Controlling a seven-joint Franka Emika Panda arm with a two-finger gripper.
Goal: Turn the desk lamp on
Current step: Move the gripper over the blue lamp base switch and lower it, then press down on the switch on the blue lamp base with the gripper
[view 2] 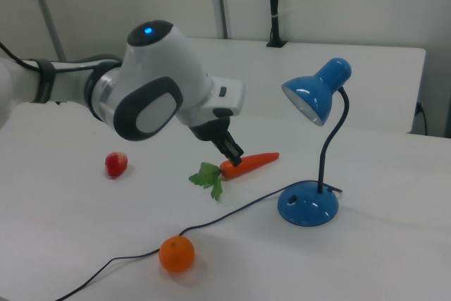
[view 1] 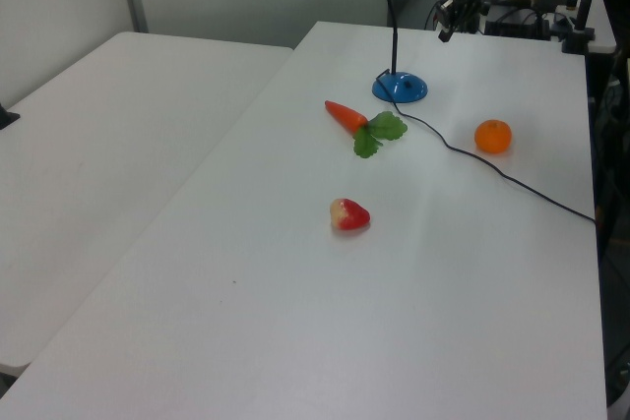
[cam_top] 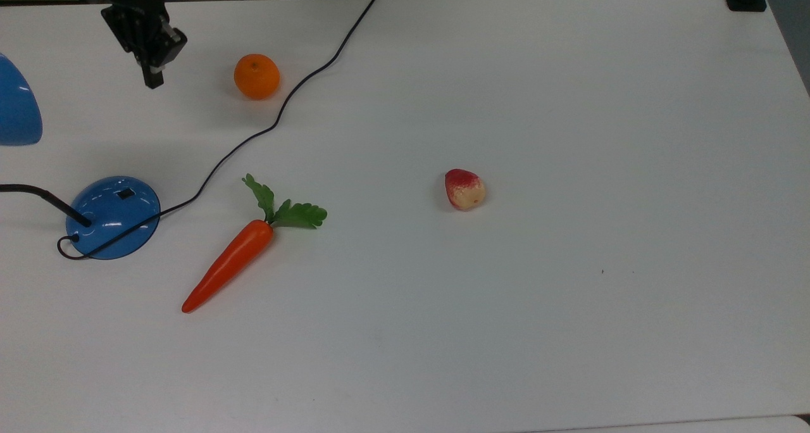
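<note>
The desk lamp (cam_top: 112,216) sat at the left edge of the top view, its glossy blue domed base resting on the white table (cam_top: 569,135) with a small black switch (cam_top: 126,194) on the upper part of the dome, a thin black neck leaving the frame to the left, and the blue shade (cam_top: 16,107) cut off at the upper left of the frame. In the right view the lamp stood at the right of the frame, neck curving up to the shade, which faced down and to the right view's left. The gripper (cam_top: 153,78) hung in the upper left of the top view, above and slightly right of the base and well apart from it, its dark fingers drawn together into a single narrow tip with nothing between them; in the left view it appeared at the top of the frame, just right of the shade. A black cord (cam_top: 278,113) ran from the base diagonally up to the table's far edge at top centre of the top view. An orange (cam_top: 256,76) lay right of the gripper, near the cord. A carrot (cam_top: 229,265) with green leaves lay right of the base, pointing to the lower left. A red and cream strawberry (cam_top: 464,189) sat near the middle of the frame.
</note>
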